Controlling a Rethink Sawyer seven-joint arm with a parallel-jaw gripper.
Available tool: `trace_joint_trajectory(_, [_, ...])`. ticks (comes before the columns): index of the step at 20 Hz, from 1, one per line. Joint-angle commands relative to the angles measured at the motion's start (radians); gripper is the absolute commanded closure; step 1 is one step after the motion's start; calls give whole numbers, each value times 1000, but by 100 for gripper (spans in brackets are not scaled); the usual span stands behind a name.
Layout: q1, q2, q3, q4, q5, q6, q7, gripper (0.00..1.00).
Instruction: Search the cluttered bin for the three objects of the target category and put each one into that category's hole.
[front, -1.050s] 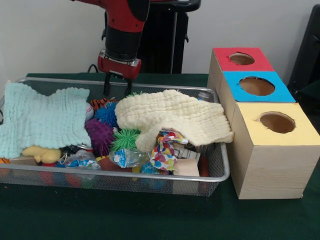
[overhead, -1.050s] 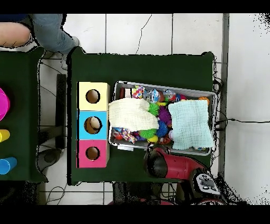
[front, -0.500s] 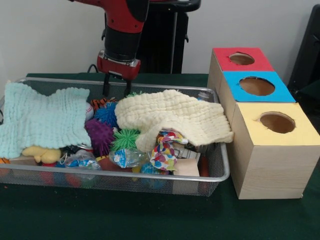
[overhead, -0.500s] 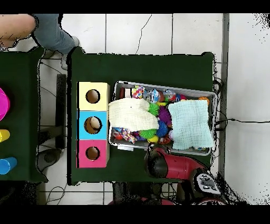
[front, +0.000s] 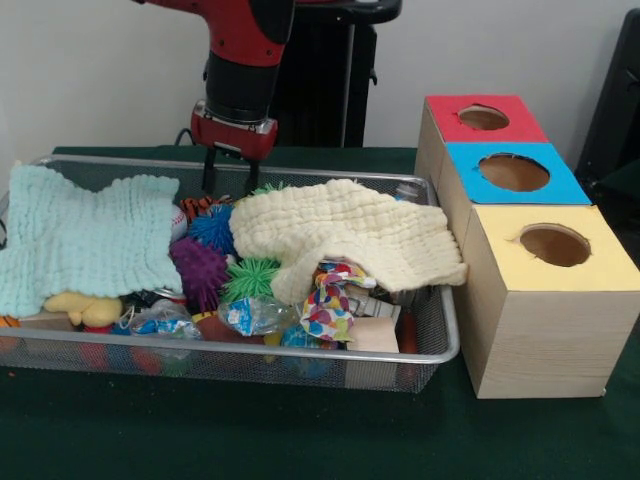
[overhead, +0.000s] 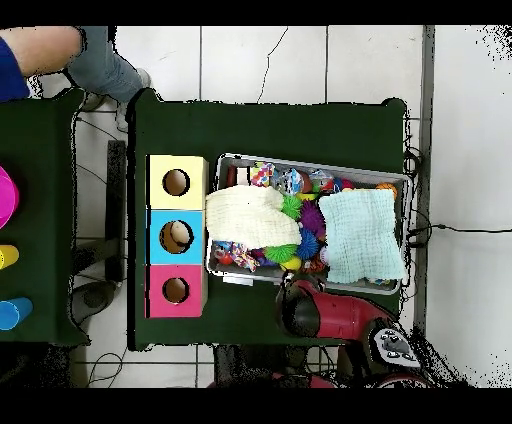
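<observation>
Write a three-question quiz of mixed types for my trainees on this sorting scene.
1. True or false: the gripper holds a spiky ball.
2. Which cloth drapes over the mesh bin's rim towards the boxes? A) yellow cloth B) mint cloth
3. Fill in: in the overhead view, something lies inside the hole of the ____ box.

Key: 1 false, its jaws stand open and empty above the toys; 2 A; 3 blue.

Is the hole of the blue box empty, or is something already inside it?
Not empty. In the overhead view, a pale object shows inside the blue box's hole; what it is, cannot tell.
</observation>
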Motion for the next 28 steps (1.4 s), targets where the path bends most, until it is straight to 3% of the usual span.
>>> trace_joint_trajectory(1, [-50,63,85,-143,-39,-4,37,0])
trace_joint_trajectory(11, [-80,-3,133,-123,-31,81,14,0])
trace_joint_trajectory(22, [-73,-45,120,-92,-39,74,21,0])
trace_joint_trajectory(24, [-76,-34,124,-96,-33,79,23,0])
trace_joint_trajectory(28, [-58,27,101,-123,-35,-6,54,0])
